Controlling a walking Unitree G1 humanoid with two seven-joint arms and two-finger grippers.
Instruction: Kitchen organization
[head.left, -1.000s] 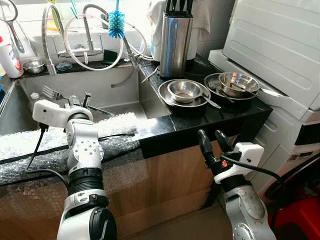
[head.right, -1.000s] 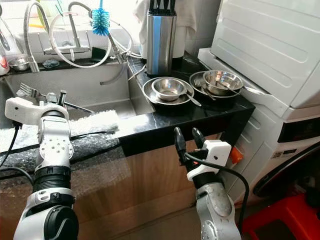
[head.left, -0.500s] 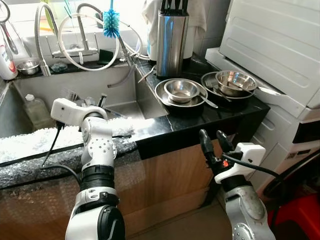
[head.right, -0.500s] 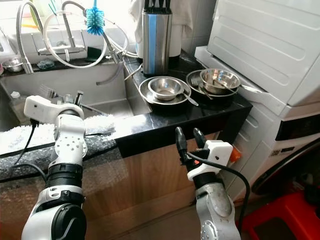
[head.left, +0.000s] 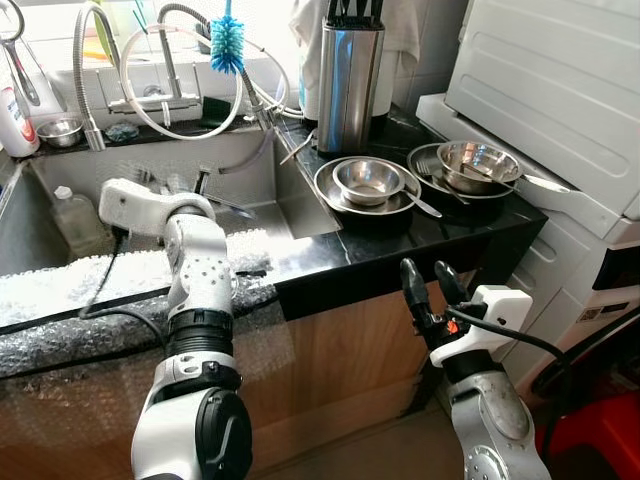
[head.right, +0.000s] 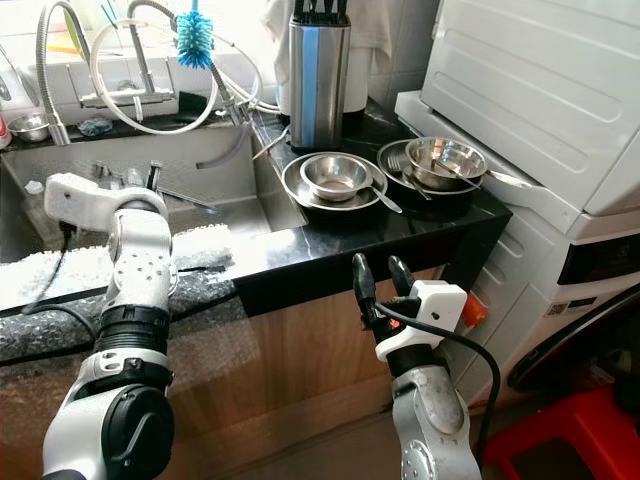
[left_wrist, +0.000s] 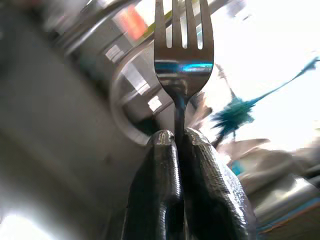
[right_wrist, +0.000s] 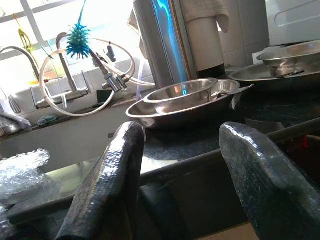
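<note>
left wrist view: left gripper (left_wrist: 179, 145) clamping a fork (left_wrist: 183, 65) over the sink (head.left: 255, 180); right gripper (head.left: 427, 292) held spread in front of the counter (head.left: 400, 240).

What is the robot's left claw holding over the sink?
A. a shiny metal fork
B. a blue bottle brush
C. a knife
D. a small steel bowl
A. In the left wrist view the left claw is pinched shut on the handle of a shiny metal fork, with its prongs pointing away from the fingers.
</note>
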